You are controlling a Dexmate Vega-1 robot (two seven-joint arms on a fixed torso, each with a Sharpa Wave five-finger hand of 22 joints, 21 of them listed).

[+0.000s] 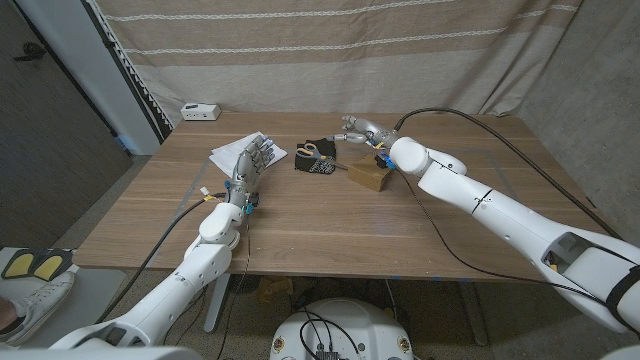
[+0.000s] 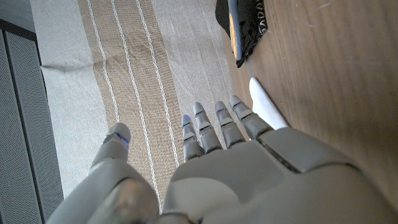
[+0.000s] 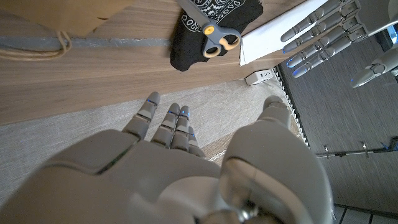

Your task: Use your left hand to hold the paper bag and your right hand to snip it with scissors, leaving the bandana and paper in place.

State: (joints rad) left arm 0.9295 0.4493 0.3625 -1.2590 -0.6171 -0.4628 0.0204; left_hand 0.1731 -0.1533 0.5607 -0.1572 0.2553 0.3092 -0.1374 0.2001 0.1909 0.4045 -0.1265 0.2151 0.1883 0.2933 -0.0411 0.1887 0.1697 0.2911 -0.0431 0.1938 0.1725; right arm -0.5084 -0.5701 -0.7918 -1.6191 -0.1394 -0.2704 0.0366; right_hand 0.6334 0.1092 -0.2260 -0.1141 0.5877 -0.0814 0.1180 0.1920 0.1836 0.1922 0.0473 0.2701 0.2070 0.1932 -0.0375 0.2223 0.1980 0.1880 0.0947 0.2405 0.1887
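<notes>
Both hands apart from paper bag (image 1: 367,176)

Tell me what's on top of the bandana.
The scissors lie on the black bandana, yellow handles showing. What is beneath the bandana is covered.

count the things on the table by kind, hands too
paper bag: 1
scissors: 1
bandana: 1
paper: 1
power outlet box: 1
robot hands: 2, left hand and right hand
total: 7
</notes>
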